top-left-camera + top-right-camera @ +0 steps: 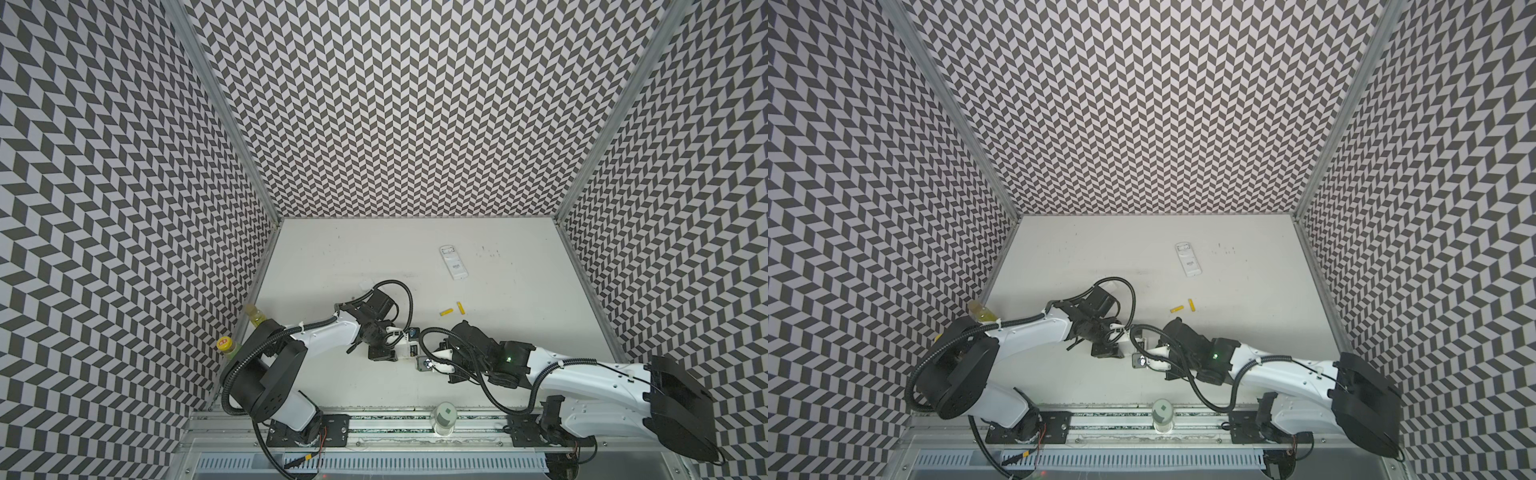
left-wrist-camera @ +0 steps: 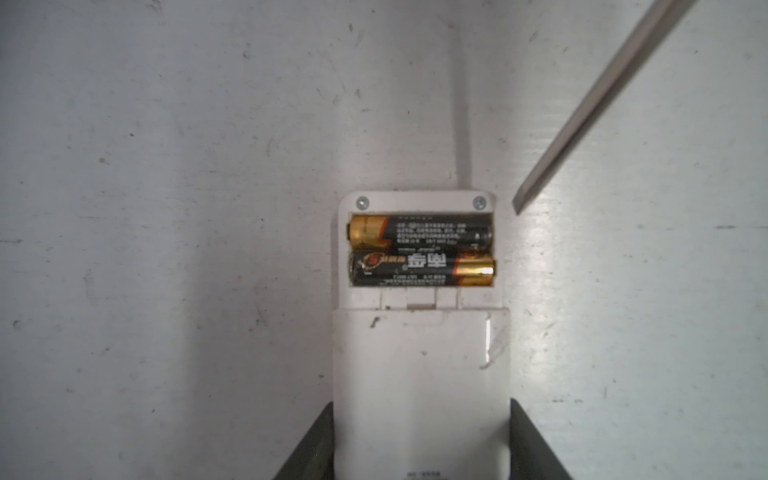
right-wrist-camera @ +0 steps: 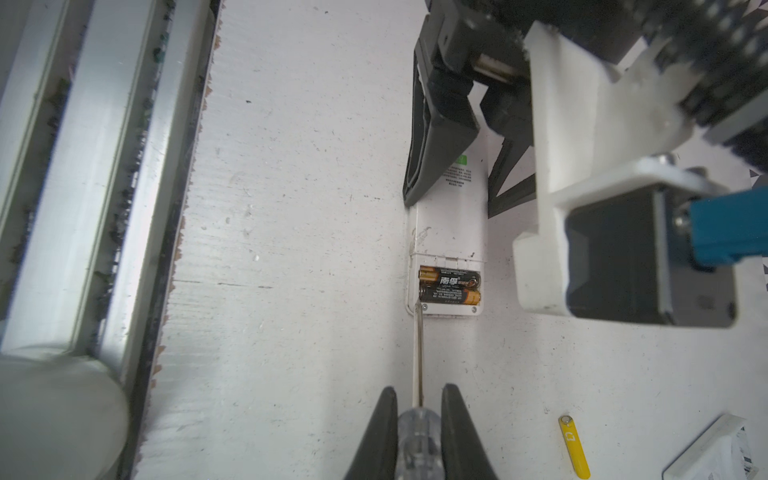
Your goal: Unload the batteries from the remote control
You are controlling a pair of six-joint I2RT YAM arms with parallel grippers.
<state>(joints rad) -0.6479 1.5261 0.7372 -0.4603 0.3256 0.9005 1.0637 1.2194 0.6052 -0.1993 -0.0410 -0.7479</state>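
My left gripper [image 2: 420,415] is shut on a white remote control [image 2: 419,374] lying on the table, its fingers [image 2: 528,440] pressed against its two long sides. The remote's battery bay is uncovered, with two black, gold-ended batteries [image 2: 419,232] [image 2: 419,270] lying side by side in it. My right gripper [image 3: 419,395] is shut on a clear-handled screwdriver [image 3: 417,440]. The blade tip [image 3: 417,303] sits at the bay's corner; I cannot tell whether it touches. Two yellow batteries [image 1: 446,311] [image 1: 460,307] lie loose behind the grippers. Both grippers [image 1: 390,345] [image 1: 440,361] meet near the table's middle front.
A second white remote [image 1: 453,262] lies face down farther back. Two bottles [image 1: 224,345] [image 1: 254,316] stand at the left wall. A pale cylinder [image 1: 444,417] stands on the front aluminium rail [image 3: 104,166]. A white flat piece [image 3: 715,453] lies beside a yellow battery [image 3: 573,446].
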